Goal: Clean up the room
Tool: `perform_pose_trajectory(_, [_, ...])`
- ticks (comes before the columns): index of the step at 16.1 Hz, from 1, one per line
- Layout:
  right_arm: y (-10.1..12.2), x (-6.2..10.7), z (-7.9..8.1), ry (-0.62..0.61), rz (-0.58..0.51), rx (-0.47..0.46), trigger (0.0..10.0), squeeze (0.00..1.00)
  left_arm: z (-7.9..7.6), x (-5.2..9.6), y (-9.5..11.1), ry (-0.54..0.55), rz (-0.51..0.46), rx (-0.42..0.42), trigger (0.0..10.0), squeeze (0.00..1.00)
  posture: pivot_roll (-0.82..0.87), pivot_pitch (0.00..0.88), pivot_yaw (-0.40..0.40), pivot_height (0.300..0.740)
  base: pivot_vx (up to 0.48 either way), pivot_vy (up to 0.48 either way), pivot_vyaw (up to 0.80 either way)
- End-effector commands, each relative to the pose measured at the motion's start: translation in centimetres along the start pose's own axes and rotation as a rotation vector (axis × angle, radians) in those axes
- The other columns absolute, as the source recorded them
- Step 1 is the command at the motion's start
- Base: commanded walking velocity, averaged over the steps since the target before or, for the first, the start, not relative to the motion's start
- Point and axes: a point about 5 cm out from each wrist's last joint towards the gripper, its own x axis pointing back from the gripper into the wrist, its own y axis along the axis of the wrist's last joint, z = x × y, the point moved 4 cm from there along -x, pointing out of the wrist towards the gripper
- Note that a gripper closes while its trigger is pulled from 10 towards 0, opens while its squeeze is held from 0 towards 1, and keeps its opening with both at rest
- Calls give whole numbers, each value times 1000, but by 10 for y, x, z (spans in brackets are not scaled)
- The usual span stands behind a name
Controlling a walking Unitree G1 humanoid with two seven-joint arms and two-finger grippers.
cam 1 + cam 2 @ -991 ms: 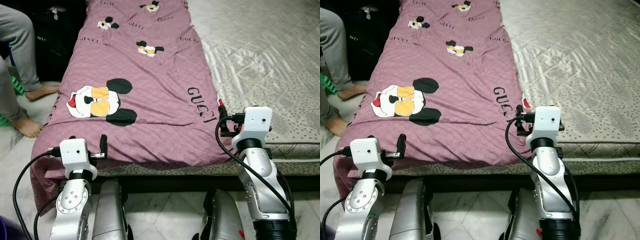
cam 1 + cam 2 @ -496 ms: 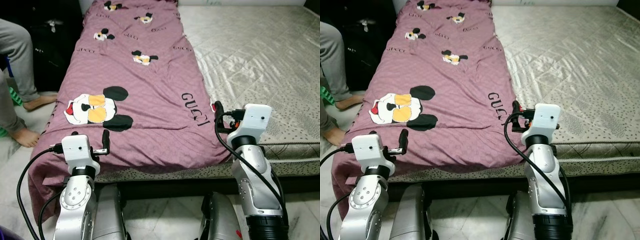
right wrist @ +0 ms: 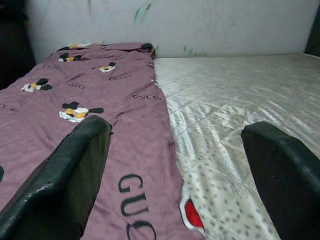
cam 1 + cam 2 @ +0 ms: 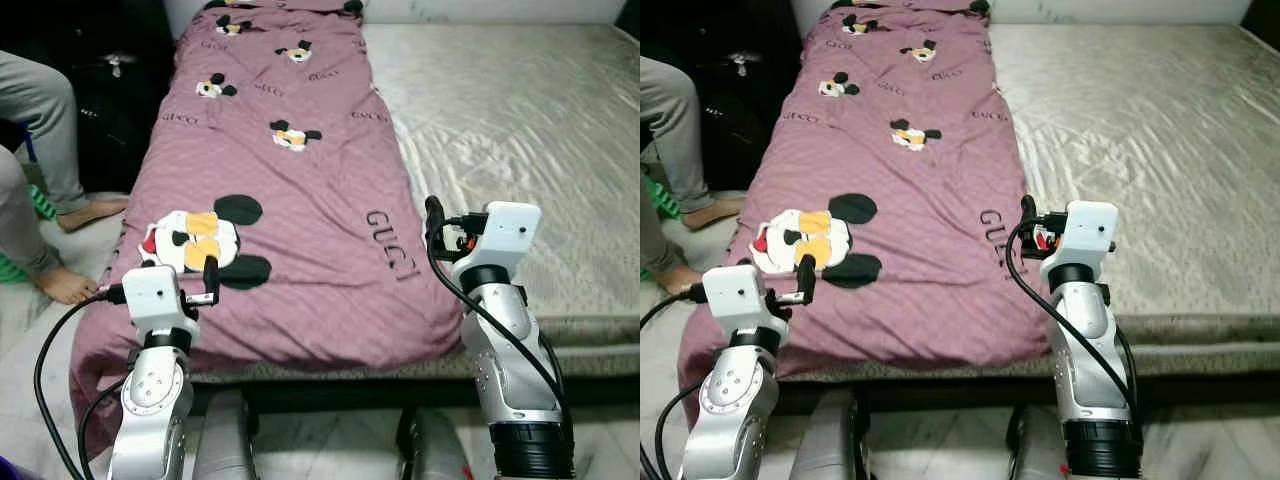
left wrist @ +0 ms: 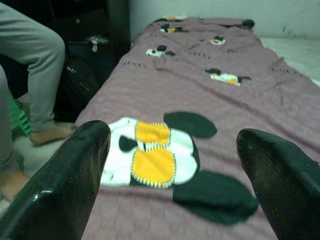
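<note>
Along the left half of the pale quilted mattress [image 4: 520,110] lies the mauve cartoon-print blanket [image 4: 290,190], both wide-spread, empty grippers, left [image 5: 175,180] and right [image 3: 175,180], poised above its near edge, where a shallow pinch might slip off the thin cloth.

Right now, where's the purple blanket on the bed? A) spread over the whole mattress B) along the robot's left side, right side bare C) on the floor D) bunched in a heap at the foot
B: the purple blanket lies flat in a long strip down the robot's left side of the bed, while the mattress to its right is uncovered; both the left gripper and the right gripper are open at its near edge.
</note>
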Motion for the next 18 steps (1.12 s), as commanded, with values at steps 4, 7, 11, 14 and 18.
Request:
perform_pose_trajectory(4, [1,-4,0,-6,-11,5,10000,0,3,-2,-5,16,7,-6,10000,0,45,0,20,674,0,0,0])
perform_pose_trajectory(7, [-7,-4,-1,-5,2,22,10000,0,1,-1,-11,26,19,-2,10000,0,41,0,21,709,0,0,0])
perform_pose_trajectory(11, [-15,-2,-4,-11,18,36,10000,0,-2,-5,-9,19,9,1,10000,0,38,0,21,740,0,0,0])
perform_pose_trajectory(14, [-20,-3,-5,-16,29,46,10000,0,2,-8,-11,39,20,-4,10000,0,41,0,23,740,0,0,0])
perform_pose_trajectory(18, [-29,-6,-16,-40,63,57,10000,0,7,-13,-17,80,39,-13,10000,0,32,0,24,740,0,0,0])
